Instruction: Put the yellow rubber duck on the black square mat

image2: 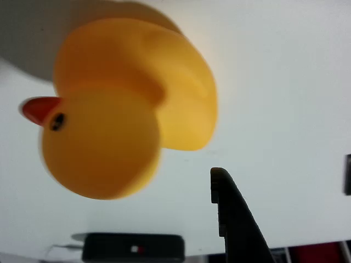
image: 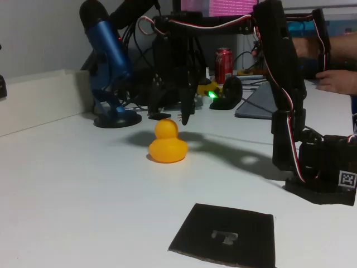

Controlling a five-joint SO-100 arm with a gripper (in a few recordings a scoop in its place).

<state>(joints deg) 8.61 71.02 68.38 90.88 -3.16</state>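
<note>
Fixed view: yellow rubber duck (image: 167, 144) sits upright on the white table (image: 72, 195), a little left of picture centre, casting a soft shadow behind it. The black arm reaches over from its base (image: 323, 173) at 3 o'clock, its link running along the top of the frame, and the gripper (image: 174, 116) hangs fingers down directly above the duck's head. Jaws stand spread: one fingertip sits at about 11 o'clock of the head, the longer pointed one at about 1 o'clock, both just clear of the duck, nothing held between them. Black square mat (image: 224, 233) lies flat at 5 o'clock of the duck, well apart from it, near the lower edge of the frame, with a small pale grey mark at its centre. Behind the duck, a blue microphone (image: 109, 61) on a round stand at 11 o'clock, a red can (image: 223, 64) at 1 o'clock, cables and dark gear between them. A person's hand (image: 337, 81) rests at the right edge. Wrist view: the duck (image2: 129, 107) is seen from above, blurred and large, head toward the lower left, orange beak pointing to 9 o'clock, dark eye dot beside it. One dark finger (image2: 233, 219) rises from the lower edge at 5 o'clock of the duck, apart from its body, with bare table between them.
</note>
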